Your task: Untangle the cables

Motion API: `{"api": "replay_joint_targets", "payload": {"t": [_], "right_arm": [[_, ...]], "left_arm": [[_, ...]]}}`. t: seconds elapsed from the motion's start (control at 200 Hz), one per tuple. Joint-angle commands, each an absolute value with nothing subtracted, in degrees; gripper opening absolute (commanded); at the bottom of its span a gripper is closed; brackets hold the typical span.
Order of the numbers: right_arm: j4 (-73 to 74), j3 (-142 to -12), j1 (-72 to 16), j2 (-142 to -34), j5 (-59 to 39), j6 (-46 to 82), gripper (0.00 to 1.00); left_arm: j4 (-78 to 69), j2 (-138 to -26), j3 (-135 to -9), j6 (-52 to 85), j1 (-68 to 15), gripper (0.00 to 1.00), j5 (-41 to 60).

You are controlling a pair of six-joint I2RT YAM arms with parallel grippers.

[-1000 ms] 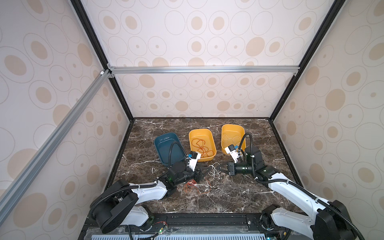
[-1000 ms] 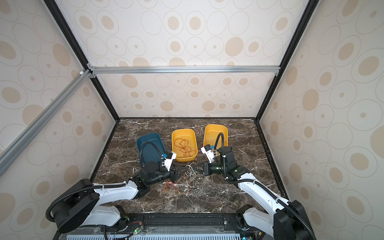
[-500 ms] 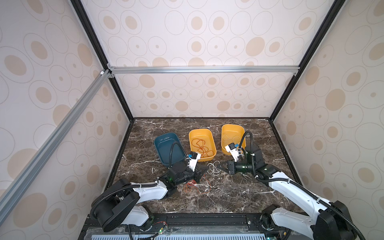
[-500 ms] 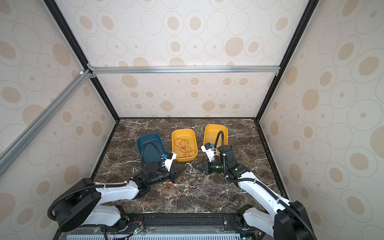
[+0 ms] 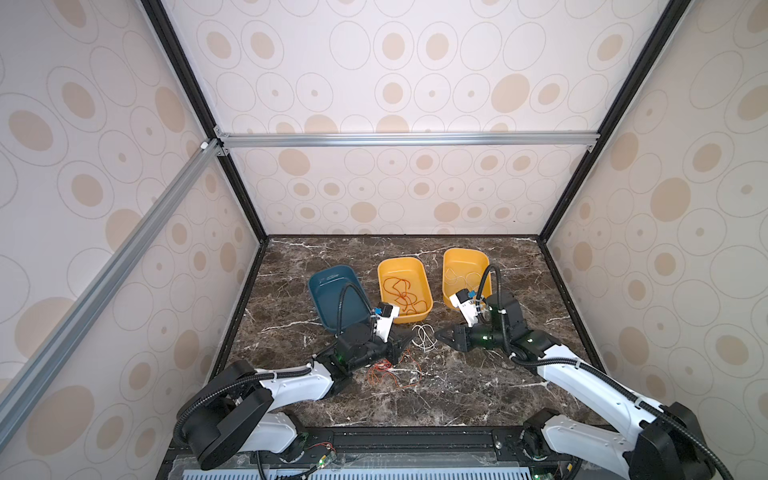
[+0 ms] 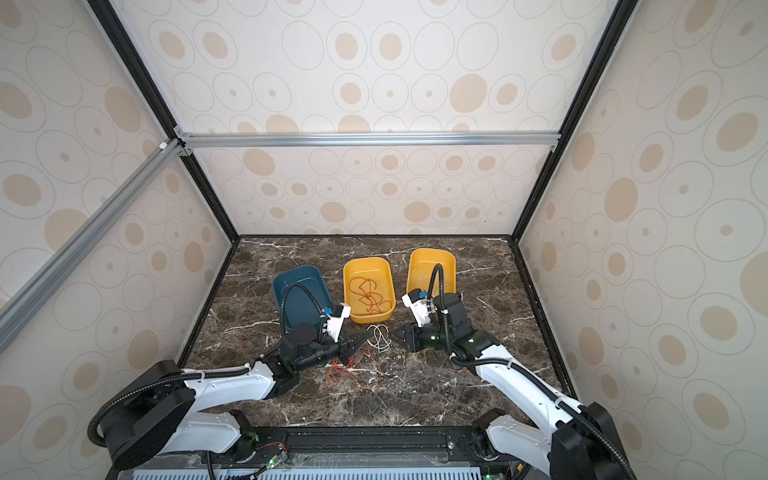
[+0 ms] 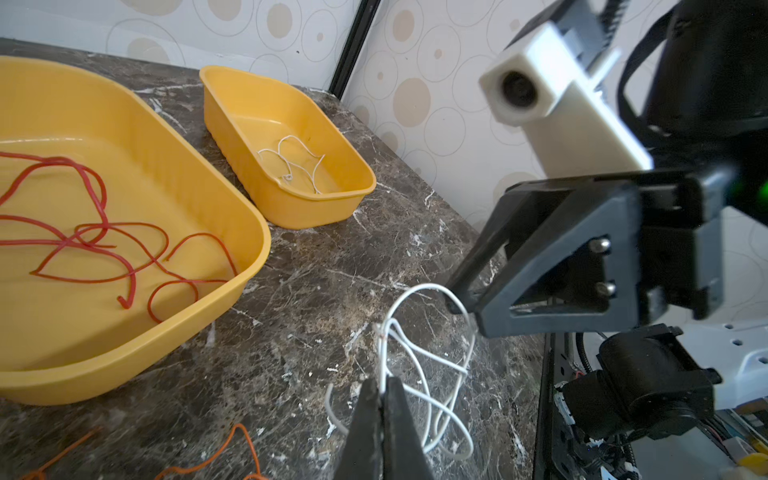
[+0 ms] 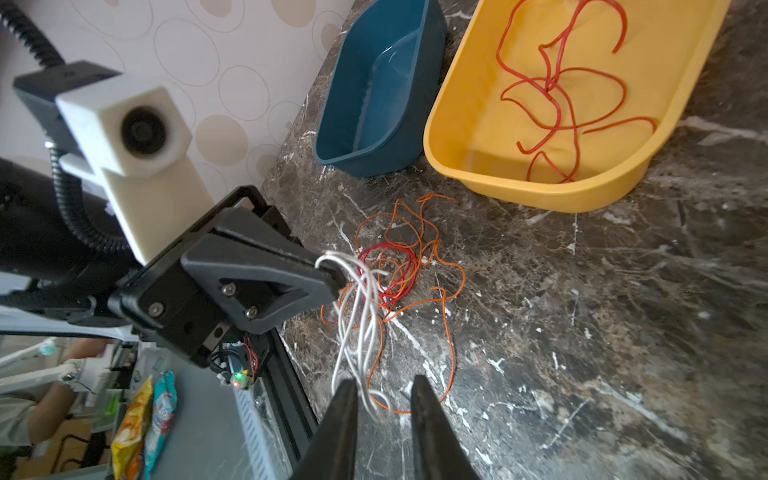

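Note:
A bundle of white cables point(image 5: 424, 337) point(image 6: 379, 337) hangs looped above the marble between my two grippers. My left gripper point(image 7: 382, 384) point(image 5: 409, 341) is shut on strands of that white bundle point(image 7: 419, 361). My right gripper point(image 8: 384, 386) point(image 5: 438, 332) is open, with the bundle's far loop point(image 8: 359, 316) lying loose between its fingers. A tangle of orange and red cables point(image 8: 399, 266) point(image 5: 388, 370) lies on the table just beneath and in front of the left gripper.
Three trays stand behind: an empty blue tray point(image 5: 328, 291), a middle yellow tray point(image 5: 409, 319) holding a red cable point(image 7: 91, 241), and a right yellow tray point(image 5: 465, 250) holding a white cable point(image 7: 291, 164). The table's front rail runs close behind both arms.
The left jaws have closed on the white bundle. The right jaws, shut a second ago, have come open, and that gripper has shifted slightly back.

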State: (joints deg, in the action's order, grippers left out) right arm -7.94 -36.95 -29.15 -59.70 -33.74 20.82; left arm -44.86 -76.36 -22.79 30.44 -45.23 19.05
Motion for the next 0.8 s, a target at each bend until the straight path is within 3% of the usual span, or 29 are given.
{"api": "replay_joint_targets", "payload": {"t": [0.0, 0.305, 0.795], "right_arm": [[-10.3, -37.8, -31.0, -55.2, -30.4, 16.4, 0.25], [-8.9, -39.0, -34.4, -61.3, -31.7, 14.3, 0.29], [-8.6, -40.8, -35.3, -70.8, -20.0, 12.2, 0.3]], "left_arm": [[-42.3, -76.7, -25.5, 29.0, -44.8, 0.0, 18.1], [-43.0, -78.4, -27.1, 29.4, -44.8, 0.0, 20.1], [-43.9, -78.0, -26.2, 29.3, -44.8, 0.0, 22.6]]}}
